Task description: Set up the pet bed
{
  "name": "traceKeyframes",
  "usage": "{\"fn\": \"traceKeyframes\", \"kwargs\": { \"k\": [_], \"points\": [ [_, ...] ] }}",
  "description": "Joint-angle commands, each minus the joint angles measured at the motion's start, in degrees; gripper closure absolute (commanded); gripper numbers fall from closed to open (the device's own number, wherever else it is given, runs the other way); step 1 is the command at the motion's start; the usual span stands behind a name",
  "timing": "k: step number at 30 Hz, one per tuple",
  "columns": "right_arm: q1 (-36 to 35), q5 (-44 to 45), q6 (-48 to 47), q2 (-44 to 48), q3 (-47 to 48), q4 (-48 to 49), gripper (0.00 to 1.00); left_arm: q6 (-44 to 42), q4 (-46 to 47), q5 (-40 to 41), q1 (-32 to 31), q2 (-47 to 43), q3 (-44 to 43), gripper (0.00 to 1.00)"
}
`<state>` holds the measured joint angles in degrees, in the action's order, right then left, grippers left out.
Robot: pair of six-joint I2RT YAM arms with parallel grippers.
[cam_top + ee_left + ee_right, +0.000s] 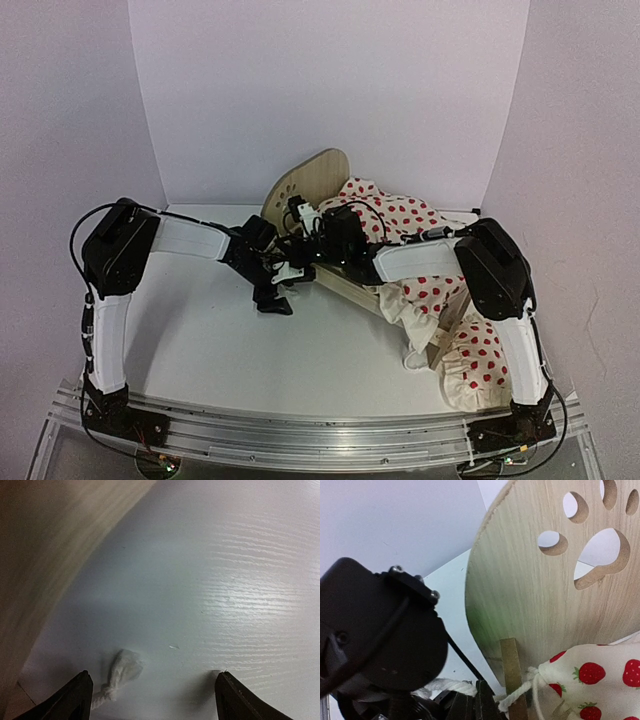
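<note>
while the left gripper (pixel 153 676) gapes wide and empty over the table (pixel 225 580), the right gripper (pixel 477 700) is closed tight on a cord (pixel 512 698) by the bed (pixel 312 180), standing back centre.

Left end effector (pixel 153 676) jaws wide apart over table (pixel 225 580); white cord knot (pixel 125 666) between

Fixed camera high at the near edge looks forward and down across the whole worktop (pixel 200 340). Left wrist camera hovers close, facing down at white worktop. Right wrist camera sits close beside the headboard (pixel 515 595), also visible overhead.
</note>
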<state>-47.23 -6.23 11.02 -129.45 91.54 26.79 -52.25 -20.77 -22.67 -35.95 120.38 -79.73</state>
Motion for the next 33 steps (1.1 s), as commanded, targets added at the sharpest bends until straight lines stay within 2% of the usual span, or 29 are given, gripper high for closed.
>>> {"fn": "traceKeyframes", "kwargs": {
  "k": [1, 4, 5, 7, 11, 12, 16, 23, 33],
  "points": [
    [-0.27, -1.08, -0.09, 1.37, -1.42, 3.30, 1.00, 3.38, -1.15, 2.64, 0.45, 4.97, -6.70, 0.16],
    [-0.25, -0.74, -0.46, 2.02, -2.30, 3.52, 1.00, 1.35, -7.82, 2.50, 0.58, 8.37, -10.96, 0.24],
    [-0.25, -0.59, -0.49, 2.14, -2.48, 3.64, 1.00, 0.40, -10.29, 2.63, 0.67, 9.30, -11.88, 0.32],
    [-0.23, -0.35, -0.66, 2.52, -2.90, 3.78, 1.00, -1.79, -12.74, 3.09, 1.05, 9.65, -11.35, 0.58],
    [-0.26, 0.09, -1.54, 3.45, -3.86, 4.22, 1.00, -5.59, -9.16, 4.80, 2.83, 6.29, -5.13, 0.86],
    [-0.24, 0.14, -1.64, 3.50, -3.97, 4.29, 1.00, -5.63, -7.68, 5.01, 3.33, 5.61, -4.32, 0.97],
    [-0.19, 0.04, -1.32, 3.61, -4.42, 4.33, 1.00, -1.90, -3.52, 2.44, 5.43, 3.18, -4.50, 1.00],
    [-0.25, -0.23, 0.66, 5.70, -9.10, 4.67, 1.00, 13.71, -1.45, -14.98, 12.67, -6.08, -2.73, 1.00],
    [-1.24, -2.53, -0.66, 5.85, -12.03, 4.88, 1.00, 26.68, -4.10, -23.41, 15.26, -9.86, -1.98, 1.00]
  ]
}}
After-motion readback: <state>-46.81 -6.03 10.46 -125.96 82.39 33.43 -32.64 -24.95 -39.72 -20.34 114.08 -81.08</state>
